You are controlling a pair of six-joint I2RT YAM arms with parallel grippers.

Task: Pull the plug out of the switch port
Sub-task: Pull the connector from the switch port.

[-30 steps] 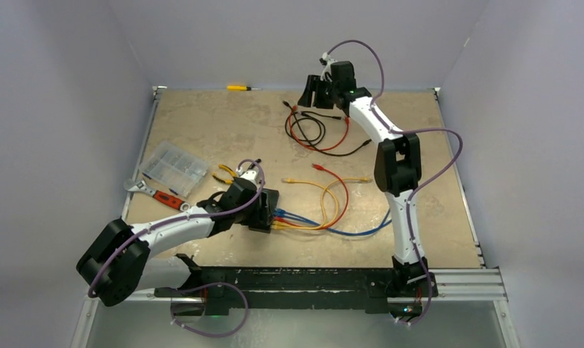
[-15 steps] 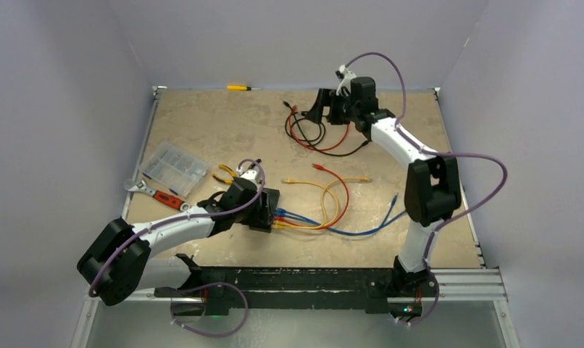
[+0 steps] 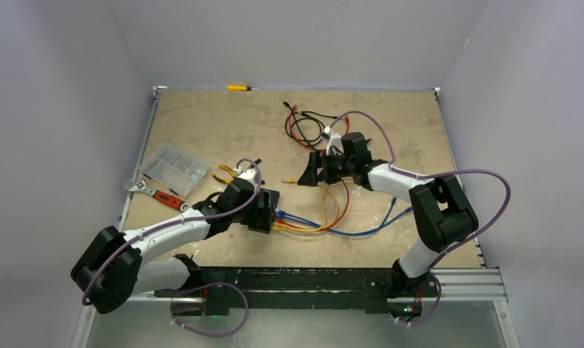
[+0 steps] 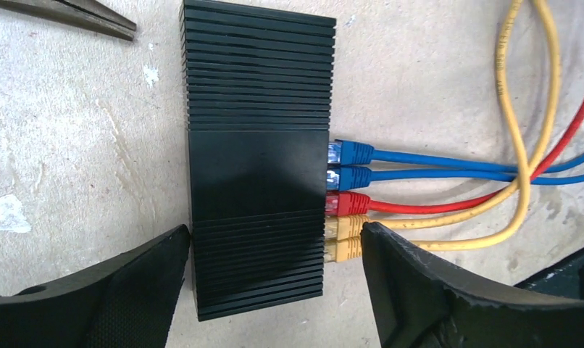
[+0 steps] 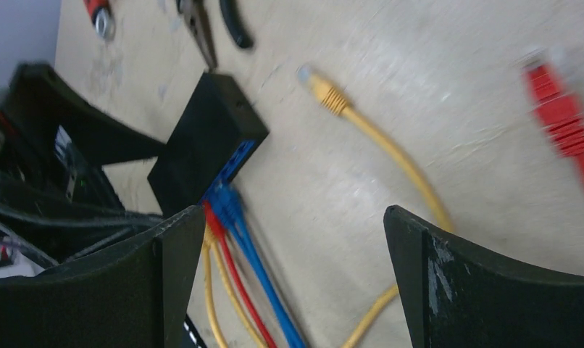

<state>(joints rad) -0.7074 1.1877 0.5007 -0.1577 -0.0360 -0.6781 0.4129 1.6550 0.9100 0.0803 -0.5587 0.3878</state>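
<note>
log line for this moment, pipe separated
left gripper: jaws open, straddling switch | right gripper: jaws open, empty, near loose yellow plug | seated plugs: five, none pulled

- The table (image 3: 202,123) I work on is a worn tan board with pale scuffs, filling the middle of the top view.
- Plain lavender-grey walls (image 3: 296,36) close it in at the top, left and right.
- A silver metal rail (image 3: 463,279) runs along the bottom edge.
- The light is soft and even.
</note>
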